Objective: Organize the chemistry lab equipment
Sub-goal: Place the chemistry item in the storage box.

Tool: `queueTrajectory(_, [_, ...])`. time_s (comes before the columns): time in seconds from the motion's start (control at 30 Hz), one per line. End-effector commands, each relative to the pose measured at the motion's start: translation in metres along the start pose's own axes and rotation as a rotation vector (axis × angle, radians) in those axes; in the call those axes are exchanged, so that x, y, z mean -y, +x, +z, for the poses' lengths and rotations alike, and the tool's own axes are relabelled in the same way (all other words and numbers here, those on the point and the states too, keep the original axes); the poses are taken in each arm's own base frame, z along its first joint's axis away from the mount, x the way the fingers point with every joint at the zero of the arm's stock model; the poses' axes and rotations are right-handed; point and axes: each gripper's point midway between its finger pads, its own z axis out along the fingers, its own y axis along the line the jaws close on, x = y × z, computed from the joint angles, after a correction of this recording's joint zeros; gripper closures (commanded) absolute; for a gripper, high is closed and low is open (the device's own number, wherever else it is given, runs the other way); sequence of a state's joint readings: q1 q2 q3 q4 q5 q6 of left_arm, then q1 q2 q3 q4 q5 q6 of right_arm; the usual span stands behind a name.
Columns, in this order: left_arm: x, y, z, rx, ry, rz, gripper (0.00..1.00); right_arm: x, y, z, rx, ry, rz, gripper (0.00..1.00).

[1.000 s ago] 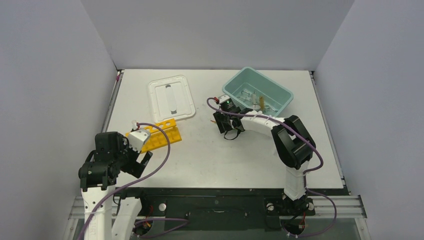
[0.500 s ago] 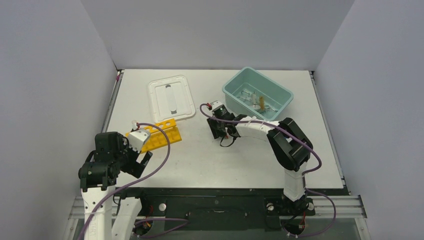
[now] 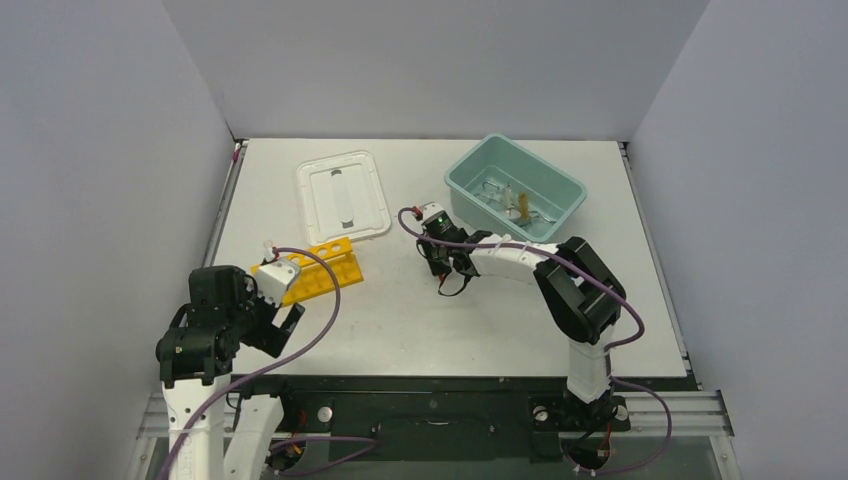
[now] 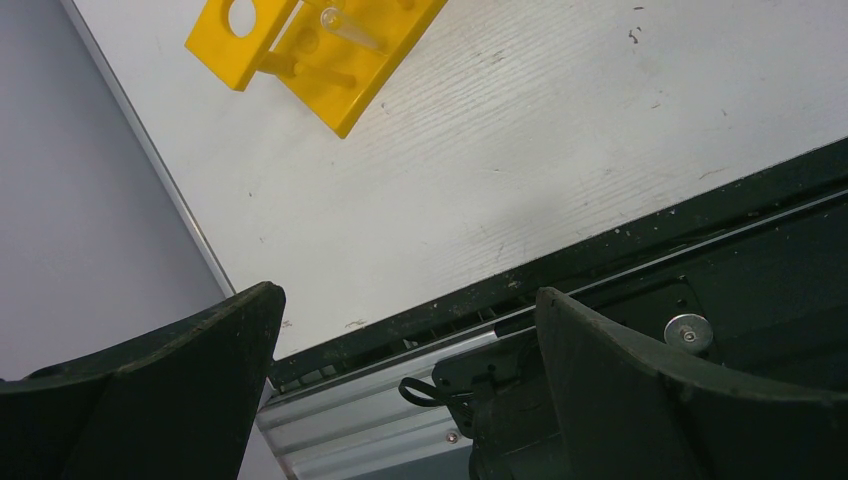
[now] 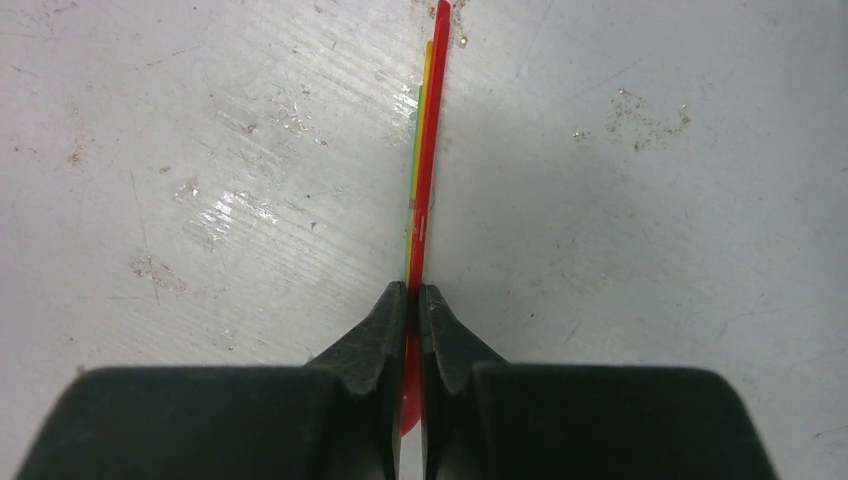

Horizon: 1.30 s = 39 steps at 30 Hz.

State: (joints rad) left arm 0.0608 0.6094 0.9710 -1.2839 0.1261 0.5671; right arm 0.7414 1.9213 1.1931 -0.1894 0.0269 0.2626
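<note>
- item in hand: right gripper (image 5: 413,292), fingers pressed together and clamped on a thin red strip (image 5: 430,130) seen edge-on, with yellow and green edges showing just behind it.
- location: middle of the table (image 3: 420,320), near and left of the teal tub (image 3: 541,163). i cannot tell whether the strip is clear of the surface.
- step, as i judge it: pick-up of one small item, grip made, carry not yet begun.
- next move calls for: a straight lift, then a swing to the far right over the tub, which holds a tan brush (image 3: 519,203) and glassware. the strip is thin and could slip or twist.
- left gripper (image 4: 405,295): fingers wide apart, holding nothing, at the near left edge.
- yellow rack (image 4: 330,60): just beyond it, a clear tube (image 4: 350,28) in it.
- white lid (image 3: 342,197): far left, apart from the tub.
</note>
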Motion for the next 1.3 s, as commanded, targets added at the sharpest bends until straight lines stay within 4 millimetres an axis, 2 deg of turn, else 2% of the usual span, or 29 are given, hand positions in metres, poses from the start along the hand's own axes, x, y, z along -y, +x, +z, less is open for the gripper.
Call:
queueTrajectory(0.0, [-0.007,-0.009,-0.007,0.040,-0.032,0.019,0.03,-0.004,-0.021,-0.022,0.047,-0.017,-0.005,1.00])
queueTrajectory(0.1, [-0.007,-0.010,-0.007,0.040,-0.033,0.019,0.03,-0.007,-0.046,-0.046,0.107,-0.035,-0.007,1.00])
queueTrajectory(0.17, [-0.007,-0.010,-0.007,0.040,-0.033,0.021,0.03,-0.002,-0.071,-0.069,0.169,-0.017,-0.005,1.00])
queueTrajectory(0.23, [-0.007,-0.011,-0.007,0.041,-0.031,0.020,0.03,0.011,-0.096,-0.092,0.230,0.020,0.015,1.00])
queueTrajectory(0.27, [-0.007,-0.011,-0.007,0.041,-0.029,0.019,0.03,0.016,-0.115,-0.108,0.280,0.028,0.033,1.00])
queueTrajectory(0.4, [-0.007,-0.012,-0.007,0.044,-0.028,0.017,0.03,0.064,-0.156,-0.149,0.392,0.082,0.173,1.00])
queueTrajectory(0.53, [-0.007,-0.012,-0.008,0.043,-0.029,0.017,0.03,0.128,-0.173,-0.173,0.462,0.186,0.322,1.00])
queueTrajectory(0.63, [-0.007,-0.012,-0.008,0.044,-0.029,0.018,0.03,0.158,-0.173,-0.176,0.468,0.254,0.398,1.00])
queueTrajectory(0.7, [-0.007,-0.013,-0.008,0.046,-0.029,0.018,0.03,0.176,-0.168,-0.171,0.443,0.306,0.434,1.00])
queueTrajectory(0.73, [-0.008,-0.013,-0.009,0.047,-0.029,0.018,0.03,0.184,-0.162,-0.168,0.418,0.330,0.449,0.97])
queueTrajectory(0.77, [-0.008,-0.013,-0.009,0.046,-0.029,0.017,0.03,0.189,-0.159,-0.163,0.402,0.355,0.456,0.88])
queueTrajectory(0.8, [-0.008,-0.014,-0.009,0.046,-0.029,0.016,0.03,0.194,-0.154,-0.160,0.383,0.372,0.465,0.84])
queueTrajectory(0.87, [-0.008,-0.014,-0.010,0.046,-0.030,0.015,0.03,0.205,-0.145,-0.148,0.347,0.420,0.476,0.65])
queueTrajectory(0.93, [-0.009,-0.015,-0.010,0.047,-0.032,0.015,0.03,0.210,-0.142,-0.143,0.326,0.444,0.479,0.57])
queueTrajectory(1.1, [-0.009,-0.015,-0.012,0.048,-0.036,0.013,0.04,0.209,-0.148,-0.136,0.317,0.433,0.477,0.50])
queueTrajectory(1.17, [-0.010,-0.016,-0.013,0.049,-0.037,0.011,0.03,0.203,-0.153,-0.130,0.317,0.391,0.472,0.48])
queueTrajectory(1.27, [-0.010,-0.016,-0.013,0.051,-0.037,0.012,0.03,0.182,-0.159,-0.117,0.319,0.273,0.427,0.46])
